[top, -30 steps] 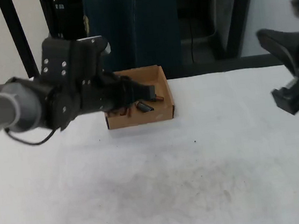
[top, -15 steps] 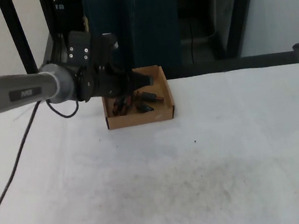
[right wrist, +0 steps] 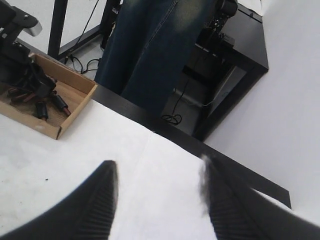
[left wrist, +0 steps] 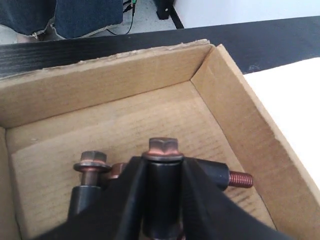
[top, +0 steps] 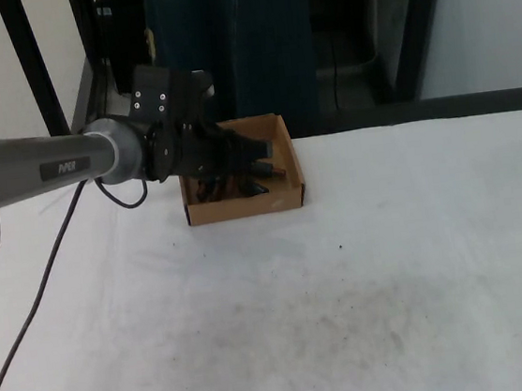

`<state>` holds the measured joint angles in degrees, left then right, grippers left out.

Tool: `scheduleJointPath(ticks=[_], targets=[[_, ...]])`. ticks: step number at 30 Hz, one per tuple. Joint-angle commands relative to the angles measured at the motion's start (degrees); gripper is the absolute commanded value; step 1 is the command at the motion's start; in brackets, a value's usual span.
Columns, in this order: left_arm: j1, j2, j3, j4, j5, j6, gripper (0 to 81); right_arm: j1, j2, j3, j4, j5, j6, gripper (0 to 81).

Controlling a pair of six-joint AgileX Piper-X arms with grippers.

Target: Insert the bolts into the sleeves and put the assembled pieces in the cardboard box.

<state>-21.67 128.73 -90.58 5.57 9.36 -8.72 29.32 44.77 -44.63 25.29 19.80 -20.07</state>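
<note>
Over the last second the left arm has lowered its pincer down into the cardboard box (top: 288, 169), which it was already over. The right arm has drawn back to the right edge of the high view.

The left pincer (left wrist: 161, 172) now sits low inside the box. Its two fingers (left wrist: 129, 192) press on either side of a dark sleeve (left wrist: 161, 200) with a coppery hex-headed bolt (left wrist: 162, 147) seated in its end. So the pincer is clamped on one assembled piece, held above the box floor or close to it; we cannot tell whether the piece touches the cardboard.

Just beside it stands a second assembled piece (left wrist: 89, 167). A third (left wrist: 225, 177) lies on the box floor with its threaded end pointing toward the side wall (left wrist: 235, 95). In the high view the dark pieces make a cluster inside the box (top: 241, 184), partly hidden by the left pincer (top: 238, 156).

The right pincer (right wrist: 159, 195) hangs over the worktop well apart from the box, fingers spread wide and holding nothing.

We judge the task to be near its end. Every bolt and sleeve we can make out is already joined and inside the box. What looks to be left is for the left pincer to let go of its piece and lift away.
</note>
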Motion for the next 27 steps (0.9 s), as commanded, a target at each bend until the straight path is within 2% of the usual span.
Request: scheduleJointPath(ticks=[1, 4, 5, 8, 16, 19, 21, 23, 27], targets=[[-0.21, -0.64, -1.07, -0.28, -0.2, 0.19, 32.8, -0.28, -0.58, -0.58, -0.25, 0.57, 0.8, 50.4], [-0.21, -0.64, -1.07, -0.43, -0.73, 0.19, 51.1, -0.28, -0.58, -0.58, -0.25, 0.57, 1.02, 50.4], [-0.21, -0.64, -1.07, -0.43, -1.72, 0.19, 54.5, -0.28, -0.58, -0.58, -0.25, 0.57, 1.02, 50.4], [-0.49, -1.19, -1.24, -0.43, -4.05, 0.19, 55.2, -0.28, -0.58, -0.58, -0.25, 0.57, 1.02, 50.4], [-3.57, -9.75, -1.21, 0.37, -4.17, 0.61, 55.2, -0.28, -1.15, -0.58, -0.25, 0.4, 1.0, 50.4], [-6.03, -14.74, -1.21, 3.97, -6.77, 12.46, 54.9, -0.34, -1.84, -0.58, -0.95, -1.45, 1.0, 50.4], [-8.52, -17.76, -1.21, 6.56, -13.28, 21.49, 50.8, -0.62, -2.53, -0.58, -1.57, -3.21, 1.0, 50.4], [-11.26, -20.39, -1.21, 8.65, -20.27, 29.3, 43.2, -1.61, -3.39, -0.58, -2.11, -6.08, 1.0, 50.4], [-16.05, -23.17, -1.0, 7.34, -25.48, 42.43, 24.6, -4.81, -4.93, -0.58, -2.41, -7.25, 2.61, 50.4]])
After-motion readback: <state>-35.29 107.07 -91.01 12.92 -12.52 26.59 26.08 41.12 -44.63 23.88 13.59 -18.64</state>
